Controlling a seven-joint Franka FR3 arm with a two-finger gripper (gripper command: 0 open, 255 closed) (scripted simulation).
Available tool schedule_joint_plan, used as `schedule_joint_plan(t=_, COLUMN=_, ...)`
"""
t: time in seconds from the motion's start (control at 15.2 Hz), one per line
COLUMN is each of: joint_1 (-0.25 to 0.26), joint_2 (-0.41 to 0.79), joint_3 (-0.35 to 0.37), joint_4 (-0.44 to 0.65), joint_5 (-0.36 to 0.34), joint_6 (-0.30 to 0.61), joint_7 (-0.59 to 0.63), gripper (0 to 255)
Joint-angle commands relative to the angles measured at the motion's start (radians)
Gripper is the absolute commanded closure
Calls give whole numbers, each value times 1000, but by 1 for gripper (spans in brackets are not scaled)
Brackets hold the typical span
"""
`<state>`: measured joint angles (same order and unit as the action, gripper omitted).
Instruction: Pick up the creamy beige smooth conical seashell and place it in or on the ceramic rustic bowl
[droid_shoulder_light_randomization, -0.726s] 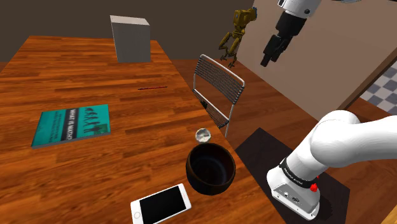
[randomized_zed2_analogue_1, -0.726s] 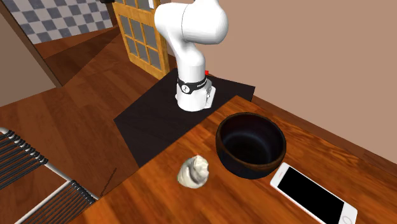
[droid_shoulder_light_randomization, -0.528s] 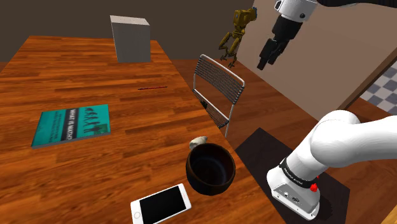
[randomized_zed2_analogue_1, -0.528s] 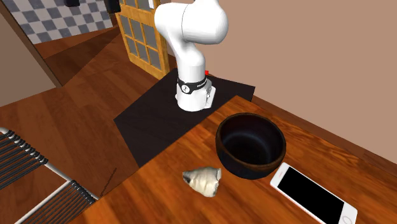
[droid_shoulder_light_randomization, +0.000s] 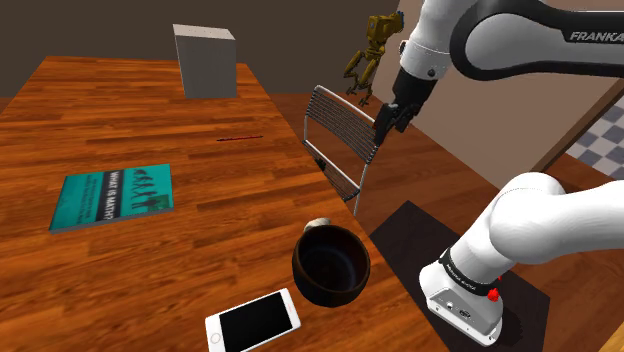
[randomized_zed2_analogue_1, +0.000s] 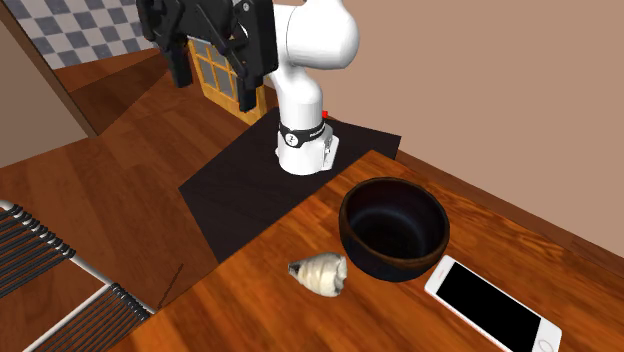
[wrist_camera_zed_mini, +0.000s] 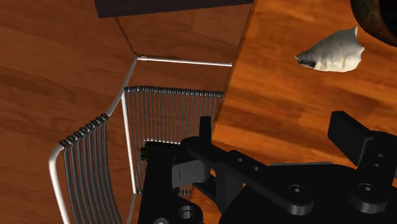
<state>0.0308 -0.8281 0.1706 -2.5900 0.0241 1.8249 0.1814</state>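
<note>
Seashell (randomized_zed2_analogue_1: 320, 274), pale and conical, lies beside dark rounded bowl (randomized_zed2_analogue_1: 400, 266).

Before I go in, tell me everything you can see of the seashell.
The seashell is a cream-to-beige cone with faint ridges and a darker pointed tip. It lies on its side on the wooden table, beside the dark bowl, broad end toward the bowl, tip pointing away. Whether it touches the bowl's wall I cannot tell.
</note>
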Motion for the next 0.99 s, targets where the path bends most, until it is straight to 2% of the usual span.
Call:
schedule_joint_plan(t=0.0, joint_1=11, joint_2=16, joint_3=56, joint_4=-32, joint_5=16, joint_6=48, joint_7=63, gripper=0)
schedule_joint_plan(t=0.53, joint_1=12, joint_2=206, joint_3=290, joint_4=-85, joint_5=40, joint_6=267, joint_7=321, gripper=0)
schedule_joint_plan(t=0.73, joint_1=-15, joint_2=315, joint_3=387, joint_4=-75, joint_5=15, joint_6=349, joint_7=435, gripper=0)
schedule_joint_plan(t=0.92, joint_1=-65, joint_2=443, joint_3=492, joint_4=-48, joint_5=-47, joint_6=424, joint_7=570, gripper=0)
